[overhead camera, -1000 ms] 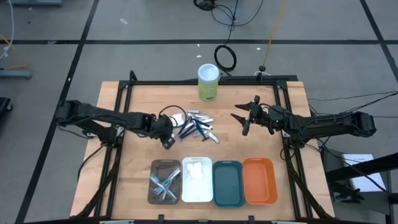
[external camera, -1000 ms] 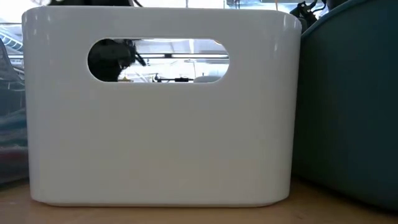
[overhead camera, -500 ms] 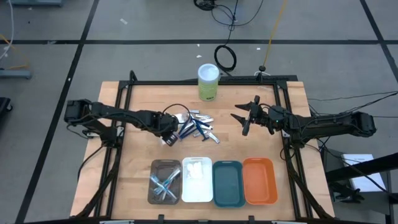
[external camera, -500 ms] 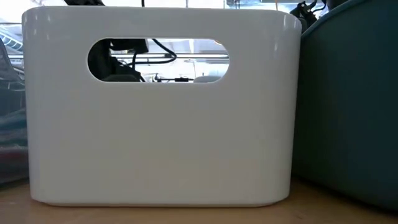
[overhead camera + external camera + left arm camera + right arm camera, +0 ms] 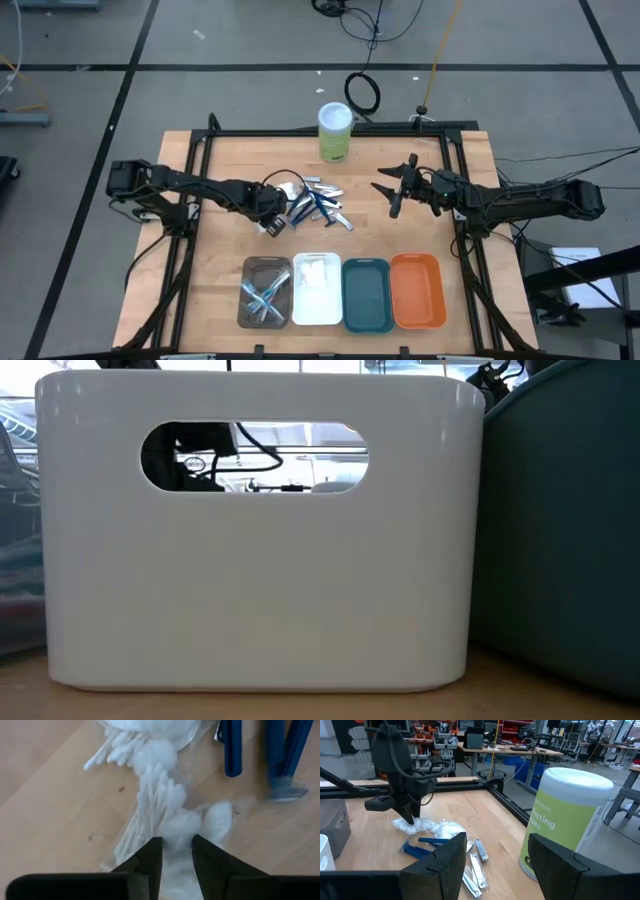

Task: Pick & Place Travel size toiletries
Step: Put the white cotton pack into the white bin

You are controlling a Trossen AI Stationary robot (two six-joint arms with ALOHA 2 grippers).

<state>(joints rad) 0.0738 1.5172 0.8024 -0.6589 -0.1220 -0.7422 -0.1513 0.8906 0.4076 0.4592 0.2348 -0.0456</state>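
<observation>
LEFT tool (image 5: 175, 852): down on the white wads (image 5: 165, 815) at the pile's 9 o'clock edge, fingers narrowed around clear wrap, seemingly pinching it | RIGHT tool (image 5: 392, 190): parted wide, empty, at 3 o'clock of pile | blue razors (image 5: 312, 205): mid-worktop (image 5: 220, 165), 12 o'clock of trays (image 5: 343, 292)

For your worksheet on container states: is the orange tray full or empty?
Empty: the orange tray shows only its bare floor from above.
</observation>
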